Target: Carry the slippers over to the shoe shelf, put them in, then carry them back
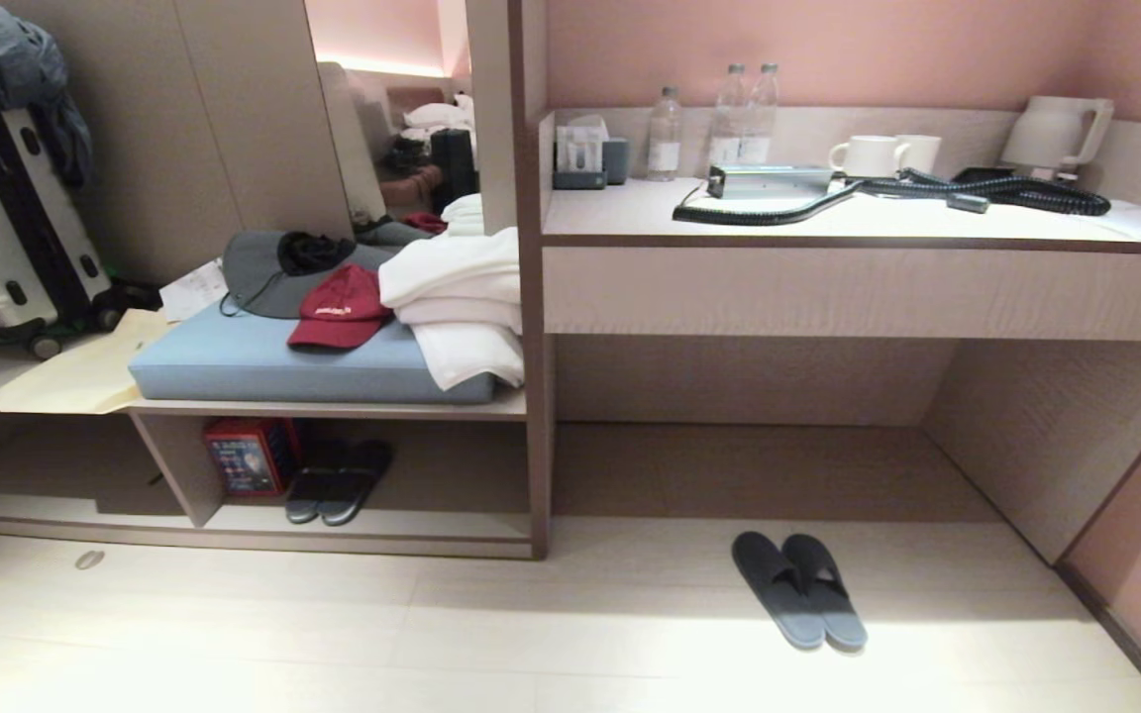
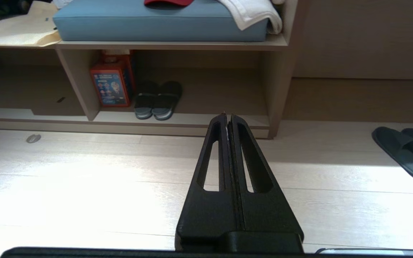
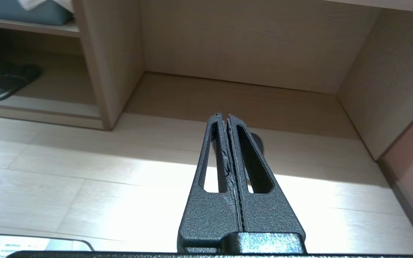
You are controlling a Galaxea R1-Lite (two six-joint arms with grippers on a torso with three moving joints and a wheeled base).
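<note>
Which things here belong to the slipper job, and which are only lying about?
For the job:
- slippers on the floor
- shoe shelf

Lying about:
- darker pair already in the shelf
- red box
- red cap
- towels
- suitcase
- bottles
- kettle

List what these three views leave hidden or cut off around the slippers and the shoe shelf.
- Slippers: the right wrist view shows only a dark sliver behind the shut right gripper; the left wrist view crops one at its edge.
- Shoe shelf: its shadowed back is hard to read in the head view.
- Darker pair: cropped in the right wrist view.
- Both arms: outside the head view; the left gripper is shut.
</note>
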